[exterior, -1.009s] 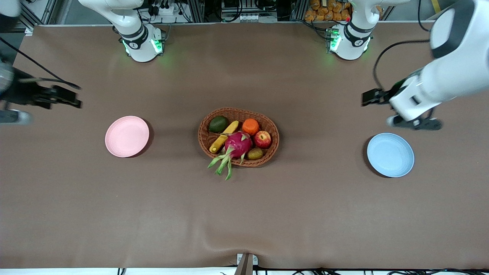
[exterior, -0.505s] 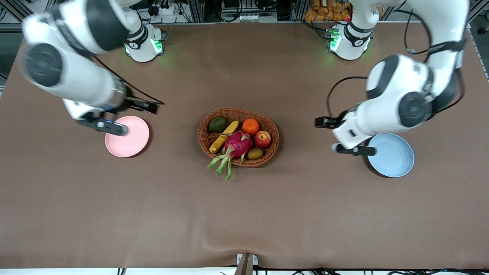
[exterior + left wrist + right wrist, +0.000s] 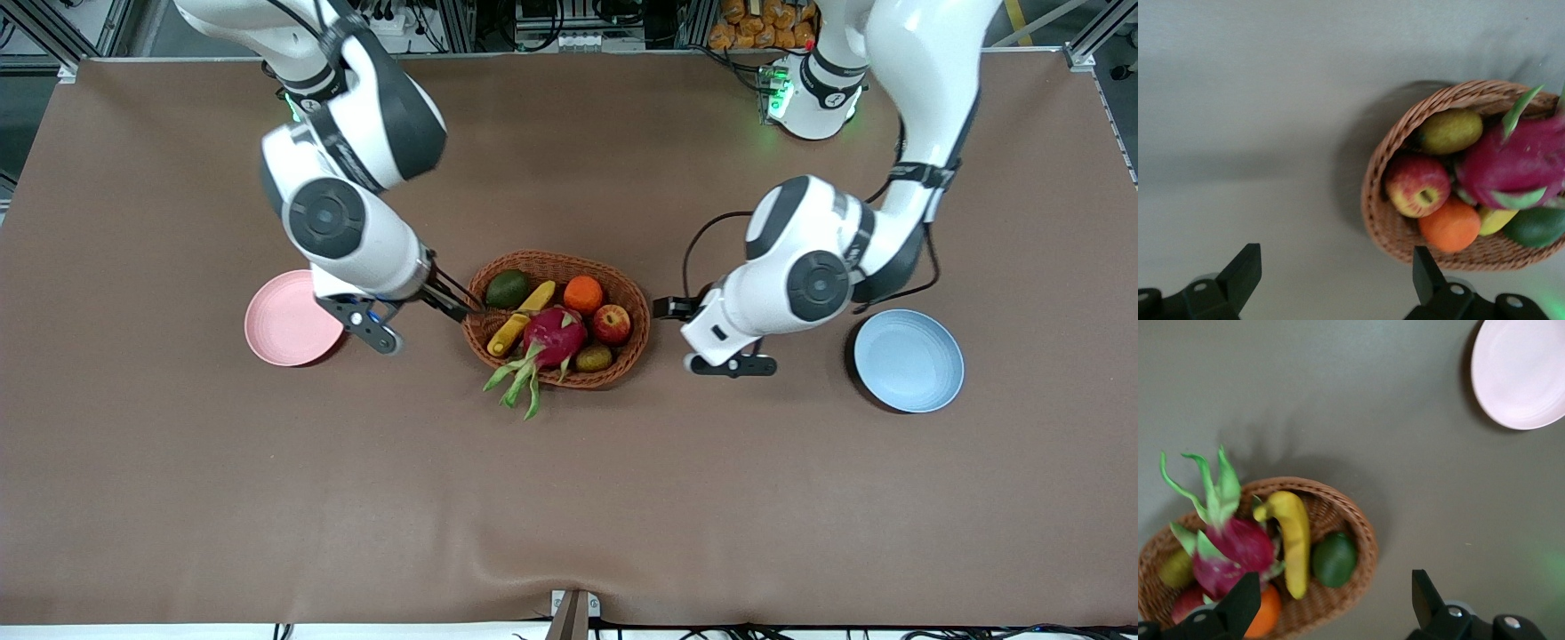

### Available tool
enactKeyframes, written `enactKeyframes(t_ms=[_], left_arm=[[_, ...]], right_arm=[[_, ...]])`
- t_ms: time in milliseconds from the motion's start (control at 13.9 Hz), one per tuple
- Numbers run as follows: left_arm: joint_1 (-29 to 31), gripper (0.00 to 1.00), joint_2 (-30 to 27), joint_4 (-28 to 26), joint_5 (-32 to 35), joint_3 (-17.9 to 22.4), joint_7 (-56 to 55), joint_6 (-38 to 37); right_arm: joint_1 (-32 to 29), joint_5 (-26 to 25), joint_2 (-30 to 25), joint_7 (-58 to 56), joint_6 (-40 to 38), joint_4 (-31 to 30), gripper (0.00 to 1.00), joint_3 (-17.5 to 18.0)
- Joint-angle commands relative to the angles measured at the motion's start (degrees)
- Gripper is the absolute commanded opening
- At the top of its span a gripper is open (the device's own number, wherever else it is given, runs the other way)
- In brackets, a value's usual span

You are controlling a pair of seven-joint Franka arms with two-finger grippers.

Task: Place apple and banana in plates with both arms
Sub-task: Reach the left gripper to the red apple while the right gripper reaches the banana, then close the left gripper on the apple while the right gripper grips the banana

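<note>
Moved: both arms have swung in from the plates toward the brown wicker basket (image 3: 555, 318).
Right black gripper (image 3: 404, 322): over the table between pale pink round plate (image 3: 286, 331) and basket, fingers wide apart, empty.
Left black gripper (image 3: 711, 336): over the table between basket and light blue round plate (image 3: 909, 360), spread, empty.
Small red apple (image 3: 612, 324): in the basket, beside the magenta dragon fruit (image 3: 554, 338).
Slim yellow banana (image 3: 521, 317): in the basket.

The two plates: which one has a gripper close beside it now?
The pink plate: the right gripper hangs just beside its rim. The blue plate lies apart from the left gripper.
</note>
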Motion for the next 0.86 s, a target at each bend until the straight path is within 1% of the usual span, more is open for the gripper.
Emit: enactKeyframes(t_ms=[0,144,216,360,577,649,721,793], left_arm=[[-1.51,1.00,3.04,0.89,-3.80,0.07,-1.50,4.11],[-4.58,1.00,4.62,0.97,-4.87,0.24,-3.07,6.66],[-5.20,1.00,5.58,0.97,-4.61,0.33,-4.65,8.16],[-5.65,1.00,6.99,0.97,-4.61,0.33,-5.01,10.01],[-7.66,1.00,8.49,1.06,-4.61,0.42,-6.06,12.03],[-8.11,1.00,8.75,0.98,-4.52,0.59,-6.16,13.26],[-8.11,1.00,9.54,1.06,-4.52,0.60,-6.16,14.40],[-8.20,1.00,10.16,1.15,-4.52,0.60,-6.16,15.72]], right_arm=[[2.82,-3.70,4.04,7.62,4.55,1.56,1.00,-0.71],[4.50,-8.62,6.32,15.09,7.64,1.64,1.00,-0.71],[4.85,-9.26,7.47,17.30,8.70,1.91,1.00,-0.71],[5.30,-9.61,8.62,17.94,12.38,1.91,1.00,-0.71],[5.47,-10.32,10.20,17.94,14.59,1.91,1.00,-0.80],[5.47,-10.84,10.81,17.94,14.77,1.91,0.98,-0.80],[5.56,-11.11,11.43,17.94,14.86,1.91,0.93,-0.80],[5.65,-11.28,12.13,17.94,15.21,1.91,0.90,-0.80]])
